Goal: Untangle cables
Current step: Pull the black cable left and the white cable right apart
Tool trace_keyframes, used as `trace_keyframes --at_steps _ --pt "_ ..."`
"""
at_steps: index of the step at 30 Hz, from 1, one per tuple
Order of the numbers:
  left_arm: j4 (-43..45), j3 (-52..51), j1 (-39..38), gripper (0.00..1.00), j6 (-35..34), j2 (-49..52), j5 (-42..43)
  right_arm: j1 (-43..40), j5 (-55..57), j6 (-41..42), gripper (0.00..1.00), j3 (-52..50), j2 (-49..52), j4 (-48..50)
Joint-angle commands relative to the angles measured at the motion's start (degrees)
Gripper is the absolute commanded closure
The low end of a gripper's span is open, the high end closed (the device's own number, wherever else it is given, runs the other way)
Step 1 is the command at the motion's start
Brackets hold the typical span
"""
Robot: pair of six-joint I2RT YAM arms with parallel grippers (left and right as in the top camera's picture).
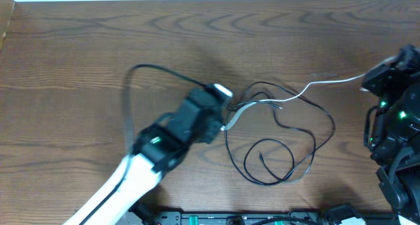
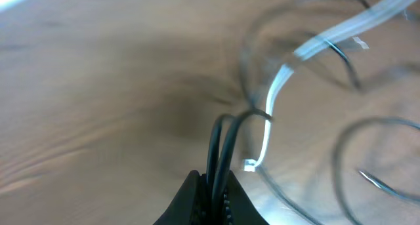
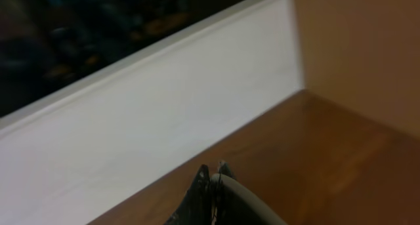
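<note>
The cables lie tangled at mid table: a black cable (image 1: 279, 143) in loose loops, and a white cable (image 1: 328, 82) running from the tangle to the right. My left gripper (image 1: 225, 112) is at the tangle's left edge. In the left wrist view the left gripper (image 2: 218, 180) is shut on two strands of black cable (image 2: 223, 140), with the white cable (image 2: 282, 81) and its plug end just beyond. Another black loop (image 1: 131, 87) arcs out to the left of that arm. My right gripper (image 1: 365, 87) holds the white cable's far end; the right gripper (image 3: 213, 174) is shut on that pale cord (image 3: 246, 199).
A white wall strip (image 3: 151, 113) borders the table's far edge, near my right gripper. The right arm's gripper and wrist fill the lower right edge. A rail with connectors (image 1: 262, 218) runs along the front edge.
</note>
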Motion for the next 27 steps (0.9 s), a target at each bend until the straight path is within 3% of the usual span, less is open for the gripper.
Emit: trace_keyframes --at_steps 1,7,15,23,27 --pt "-1.4 0.2 5.0 0.92 -1.0 -9.1 -10.8 -1.9 7.9 -0.6 0.99 0.6 -0.2 -1.1" --pt "-2.1 0.2 15.2 0.92 -6.1 -21.1 -15.8 -5.5 15.1 -0.3 0.99 0.6 -0.2 -4.1" --pt "-6.5 0.2 23.3 0.93 -13.3 -26.8 -24.6 -9.1 36.0 8.8 0.99 0.6 -0.2 -9.0" --pt "-8.9 0.2 28.4 0.93 -20.5 -27.1 -26.8 -10.7 35.1 10.0 0.98 0.6 -0.2 -9.2" --pt "-9.0 0.2 28.7 0.93 -20.6 -27.1 -26.8 -10.7 31.7 9.9 0.99 0.6 -0.2 -9.2"
